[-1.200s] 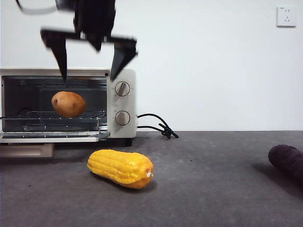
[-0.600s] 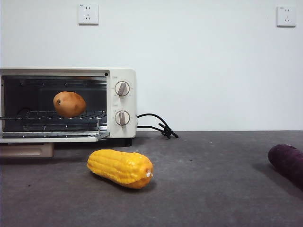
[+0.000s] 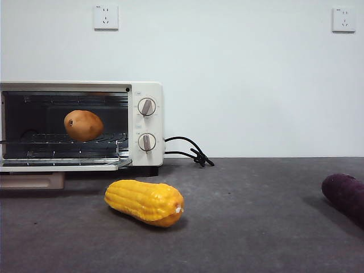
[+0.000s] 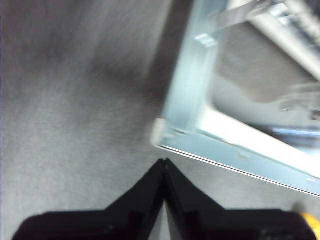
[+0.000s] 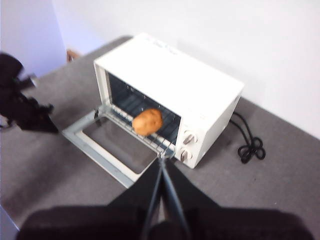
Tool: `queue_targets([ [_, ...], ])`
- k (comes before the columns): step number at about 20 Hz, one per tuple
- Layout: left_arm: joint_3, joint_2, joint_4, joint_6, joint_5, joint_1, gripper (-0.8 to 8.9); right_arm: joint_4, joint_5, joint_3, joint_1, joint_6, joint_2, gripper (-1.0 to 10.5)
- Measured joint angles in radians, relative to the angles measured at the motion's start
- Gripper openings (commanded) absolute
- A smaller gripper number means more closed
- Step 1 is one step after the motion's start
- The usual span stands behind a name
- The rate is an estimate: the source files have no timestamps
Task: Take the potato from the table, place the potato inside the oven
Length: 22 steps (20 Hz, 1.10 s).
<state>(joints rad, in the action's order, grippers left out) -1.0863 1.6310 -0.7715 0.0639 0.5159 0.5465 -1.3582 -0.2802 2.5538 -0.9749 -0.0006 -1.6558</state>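
Inside, one potato [image 3: 83, 125] sat on the wire rack of the single open oven [image 3: 145, 122]; one corn cob [image 3: 144, 202] and one purple vegetable [image 3: 346, 194] lay on the counter [image 3: 256, 227]. Left gripper [image 4: 164, 167] and right gripper [image 5: 161, 162] were both pressed together, empty.

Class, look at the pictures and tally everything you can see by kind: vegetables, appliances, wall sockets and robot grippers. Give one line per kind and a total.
Vegetables: 3 (potato on the oven rack, corn cob, dark purple vegetable)
Appliances: 1 (oven, door open)
Wall sockets: 2 (left socket, right socket)
Grippers: 2 (left gripper, right gripper, both shut, empty)
Total: 8
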Motion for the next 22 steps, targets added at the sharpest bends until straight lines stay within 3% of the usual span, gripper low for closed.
queue_targets([
  [4,0.0,0.087,0.015,0.0,-0.015,0.002,-0.07,0.0,0.003,-0.073,0.0,0.0,0.122,-0.1],
  [12,0.0,0.122,0.08,0.001,0.054,0.002,-0.07,0.0,-0.016,-0.435,0.0,0.013,0.385,-0.1],
  [17,0.0,0.124,0.087,0.008,0.078,0.005,-0.07,0.0,-0.114,-0.496,0.0,0.061,0.519,-0.1],
  [22,0.0,0.126,0.092,0.016,0.125,0.011,-0.07,0.0,-0.116,-0.506,0.0,0.115,0.602,-0.1],
])
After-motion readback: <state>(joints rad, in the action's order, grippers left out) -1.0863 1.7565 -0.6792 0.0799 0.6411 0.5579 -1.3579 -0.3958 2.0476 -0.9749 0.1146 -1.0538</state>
